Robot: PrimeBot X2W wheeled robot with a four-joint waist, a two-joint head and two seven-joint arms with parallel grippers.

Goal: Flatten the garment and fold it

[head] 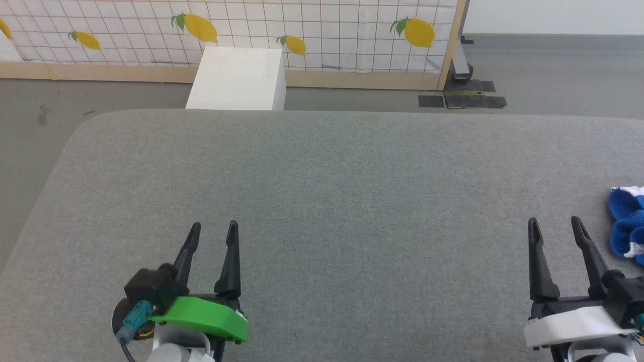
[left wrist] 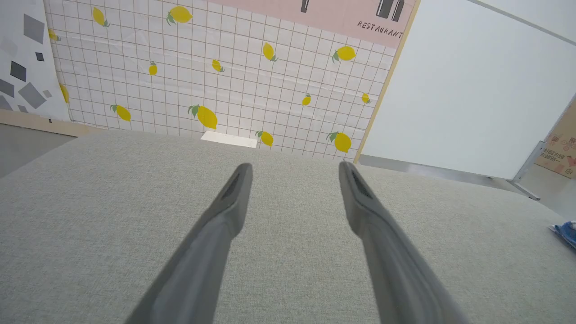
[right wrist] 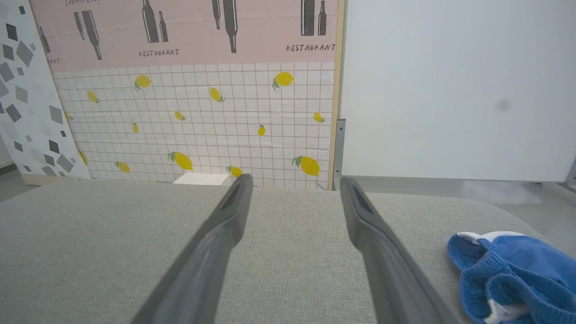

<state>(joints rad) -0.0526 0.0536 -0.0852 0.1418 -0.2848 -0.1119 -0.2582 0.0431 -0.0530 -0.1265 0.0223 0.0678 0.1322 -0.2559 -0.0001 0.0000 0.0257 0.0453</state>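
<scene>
Our left gripper (head: 214,225) and right gripper (head: 554,221) both hold their fingers (head: 230,261) apart and empty over the grey desk (head: 322,176), while the blue garment (head: 626,226) lies bunched up on the desk's far right side, just beside our right gripper.

A white box (head: 236,78) stands on the floor (head: 45,113) between the grey padded table (head: 322,191) and the lemon-print panel (head: 327,30).

Bright blue garment (head: 626,221) with white trim, grey table (head: 322,191), lemon-print white grid panel (head: 327,35)
</scene>
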